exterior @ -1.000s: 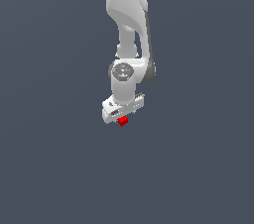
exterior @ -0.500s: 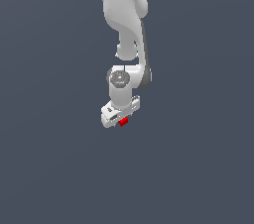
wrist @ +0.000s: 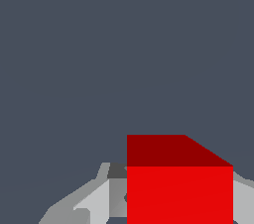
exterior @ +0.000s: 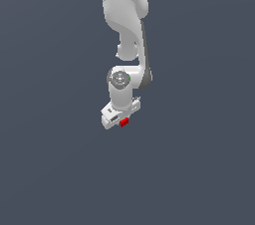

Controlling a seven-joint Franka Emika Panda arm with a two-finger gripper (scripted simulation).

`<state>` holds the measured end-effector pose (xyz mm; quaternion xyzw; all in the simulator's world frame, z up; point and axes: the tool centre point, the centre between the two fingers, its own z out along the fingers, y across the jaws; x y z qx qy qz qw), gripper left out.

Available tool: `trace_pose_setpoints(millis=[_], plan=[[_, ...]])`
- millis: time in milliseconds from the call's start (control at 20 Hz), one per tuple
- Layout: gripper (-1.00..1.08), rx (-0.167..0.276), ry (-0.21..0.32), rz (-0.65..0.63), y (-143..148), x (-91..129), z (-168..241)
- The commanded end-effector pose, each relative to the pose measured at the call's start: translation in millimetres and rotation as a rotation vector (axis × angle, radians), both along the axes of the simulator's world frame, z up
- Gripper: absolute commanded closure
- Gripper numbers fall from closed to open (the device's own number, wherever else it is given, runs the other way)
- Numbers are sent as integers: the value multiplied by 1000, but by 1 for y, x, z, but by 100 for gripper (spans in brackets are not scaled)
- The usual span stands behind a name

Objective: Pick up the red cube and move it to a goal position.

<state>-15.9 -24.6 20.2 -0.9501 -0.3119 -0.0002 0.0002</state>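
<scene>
Exterior view shows one white Panda arm (exterior: pixel 124 30), one gripper (exterior: pixel 122 121) and one red cube (exterior: pixel 124 122); the cube sits at the gripper's tip, clamped between the fingers; wrist view shows the same cube (wrist: pixel 179 193) flanked closely by grey fingers (wrist: pixel 99 200); plain dark grey background (exterior: pixel 50 159) surrounds everything; nothing obstructs.

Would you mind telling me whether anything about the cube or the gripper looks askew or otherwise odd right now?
Nothing stands out. The red cube sits at the gripper, its faces plain and whole in the wrist view. Around them is only an even grey background, with nothing spilled or broken.
</scene>
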Motion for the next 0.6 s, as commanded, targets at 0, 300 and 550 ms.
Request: trace_pose_setpoints(millis=[0, 300, 550], plan=[[108, 0, 0, 1, 0, 0, 0], [108, 0, 0, 0, -2, 0, 5], [108, 0, 0, 0, -11, 0, 25]])
